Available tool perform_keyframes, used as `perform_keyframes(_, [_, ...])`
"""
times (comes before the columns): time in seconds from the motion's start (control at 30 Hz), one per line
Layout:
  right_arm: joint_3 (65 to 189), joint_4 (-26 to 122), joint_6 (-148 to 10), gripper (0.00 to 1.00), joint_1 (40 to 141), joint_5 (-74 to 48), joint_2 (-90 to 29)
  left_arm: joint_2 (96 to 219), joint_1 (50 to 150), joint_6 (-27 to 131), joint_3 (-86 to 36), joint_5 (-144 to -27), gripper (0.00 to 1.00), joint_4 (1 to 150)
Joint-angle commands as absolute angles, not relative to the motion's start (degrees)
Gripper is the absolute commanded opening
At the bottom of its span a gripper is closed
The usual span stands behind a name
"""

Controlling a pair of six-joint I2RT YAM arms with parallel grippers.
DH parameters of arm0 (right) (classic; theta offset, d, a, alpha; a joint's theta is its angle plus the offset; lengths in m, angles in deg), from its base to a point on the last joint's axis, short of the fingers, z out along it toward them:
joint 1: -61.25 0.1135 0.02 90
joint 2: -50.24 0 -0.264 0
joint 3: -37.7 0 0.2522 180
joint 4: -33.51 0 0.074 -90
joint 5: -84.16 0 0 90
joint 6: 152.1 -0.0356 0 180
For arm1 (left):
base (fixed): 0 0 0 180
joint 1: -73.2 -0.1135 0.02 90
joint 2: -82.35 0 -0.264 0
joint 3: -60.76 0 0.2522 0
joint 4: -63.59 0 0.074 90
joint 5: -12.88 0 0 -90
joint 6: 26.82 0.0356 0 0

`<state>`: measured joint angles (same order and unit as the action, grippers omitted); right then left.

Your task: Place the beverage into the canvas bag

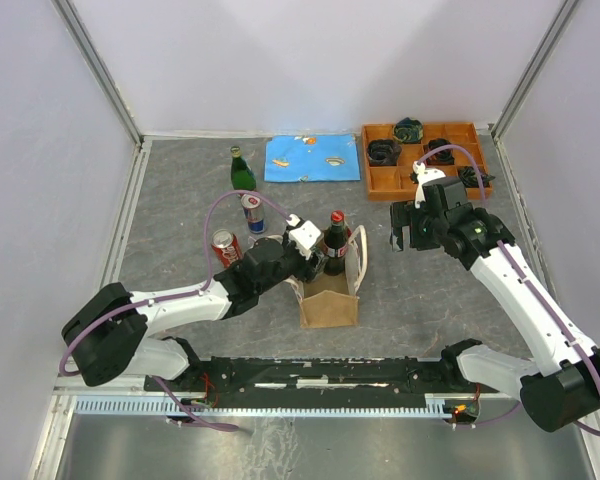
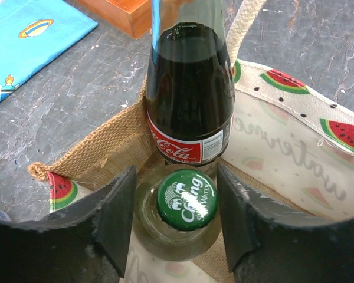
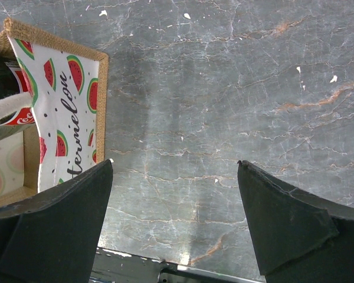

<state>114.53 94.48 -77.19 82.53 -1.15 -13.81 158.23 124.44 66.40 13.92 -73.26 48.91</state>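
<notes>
Coarse weave, slick glass, dull stone.
Your canvas bag (image 2: 100, 156) is rough, open-woven tan cloth at the ends and smooth printed fabric along the sides, and its handle (image 2: 243, 23) is twisted cream cord. The cola bottle (image 2: 189, 88) is glossy glass, the green bottle cap (image 2: 186, 199) painted metal. The table (image 3: 224, 88) looks matt, veined grey; the tray (image 2: 127, 15) is satin, wood-looking orange.

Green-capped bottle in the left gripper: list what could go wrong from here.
1. The green-capped bottle sits right beside the cola bottle in the bag; moving it may knock glass on glass.
2. The bag is soft and the right gripper hangs open apart from it, so the left gripper could snag the rim and drag it over.
</notes>
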Motion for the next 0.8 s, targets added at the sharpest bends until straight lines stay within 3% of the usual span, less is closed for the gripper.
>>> perform_keyframes(0.0, [114.9,92.9,-76.9,0.94,82.7,-1.5,-13.6,158.0,124.5,66.0,12.8,-74.8,0.7,45.5])
perform_keyframes(0.13, [115.0,93.0,-76.9,0.94,82.7,-1.5,-13.4,157.9,124.5,66.2,12.8,-74.8,0.79,45.9])
perform_keyframes(0.37, [115.0,93.1,-76.9,0.94,82.7,-1.5,-13.3,157.7,124.5,66.6,12.9,-73.9,0.77,46.1])
perform_keyframes(0.43, [115.0,93.0,-76.9,0.94,82.7,-1.6,-13.3,157.5,124.5,66.7,12.9,-73.5,0.64,46.0])
perform_keyframes(0.63, [115.0,93.0,-76.8,0.94,82.6,-1.7,-13.4,156.9,124.5,66.9,12.8,-73.5,0.05,45.6])
perform_keyframes(0.77, [115.0,92.9,-76.8,0.94,82.6,-1.7,-13.4,156.9,124.6,67.0,12.7,-72.9,0.03,45.3])
